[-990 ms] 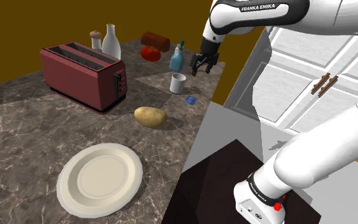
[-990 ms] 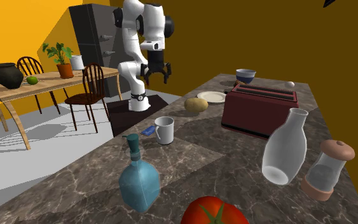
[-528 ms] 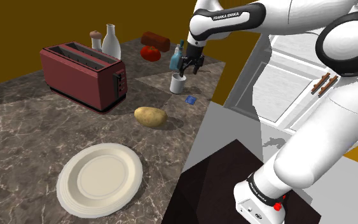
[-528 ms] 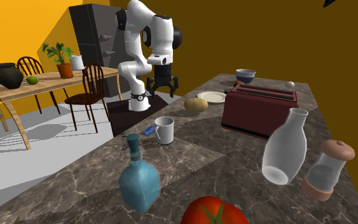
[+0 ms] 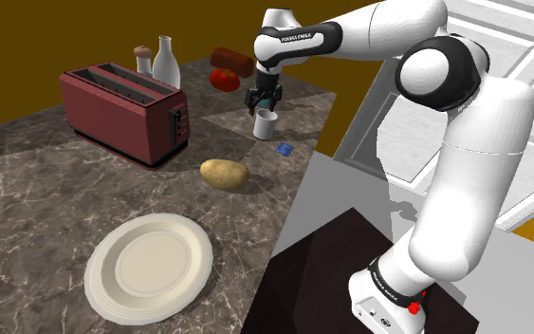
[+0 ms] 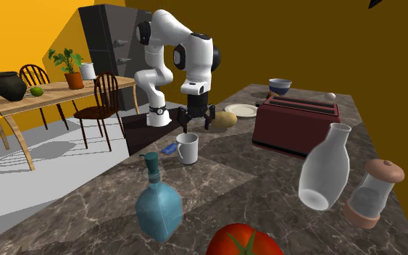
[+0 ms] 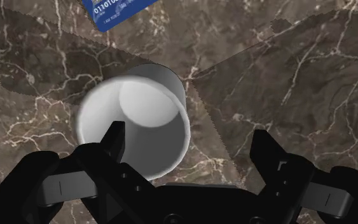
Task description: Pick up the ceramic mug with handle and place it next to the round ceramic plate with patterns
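Observation:
A plain white mug (image 5: 266, 122) stands upright on the dark marble counter (image 5: 27, 180) near its far corner; in the second exterior view the mug (image 6: 188, 148) shows a handle on its side. My black gripper (image 5: 260, 102) hangs open just above it. In the wrist view one finger (image 7: 115, 137) sits over the mug's (image 7: 147, 105) open mouth, and the other finger (image 7: 263, 145) is off to its side over bare marble. Nothing is held. The round white plate (image 5: 149, 264) lies at the near end of the counter, far from the mug.
A potato (image 5: 224, 173) lies between mug and plate, and a red toaster stands off to one side. A blue card (image 5: 284, 148) lies by the counter edge near the mug. A tomato (image 5: 223, 79), white bottle (image 5: 166, 63), grinder (image 5: 143, 59) and blue bottle (image 6: 158, 205) crowd the far end.
The arm has swung toward the shoulder view's left and come down. The gripper went from beside the counter edge to just over the mug, staying open.

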`<state>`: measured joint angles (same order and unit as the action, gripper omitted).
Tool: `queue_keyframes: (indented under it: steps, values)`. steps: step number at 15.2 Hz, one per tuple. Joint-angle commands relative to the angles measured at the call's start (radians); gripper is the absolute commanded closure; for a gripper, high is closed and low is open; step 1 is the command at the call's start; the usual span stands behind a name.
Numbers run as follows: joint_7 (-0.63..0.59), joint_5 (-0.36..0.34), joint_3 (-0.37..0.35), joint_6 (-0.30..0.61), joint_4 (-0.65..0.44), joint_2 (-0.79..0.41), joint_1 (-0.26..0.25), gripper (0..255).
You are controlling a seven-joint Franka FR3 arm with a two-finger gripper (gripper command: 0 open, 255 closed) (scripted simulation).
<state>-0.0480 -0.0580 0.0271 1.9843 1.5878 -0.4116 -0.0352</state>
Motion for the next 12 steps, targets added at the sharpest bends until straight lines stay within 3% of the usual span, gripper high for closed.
queue_keyframes:
  steps: [1, 7, 12]
  values:
    - [0.002, -0.001, 0.002, 0.014, -0.028, -0.043, 0.003, 0]
    - [0.002, -0.002, 0.003, 0.082, 0.014, -0.069, 0.006, 0]
    - [0.001, -0.002, 0.003, 0.089, 0.017, -0.072, 0.006, 0]
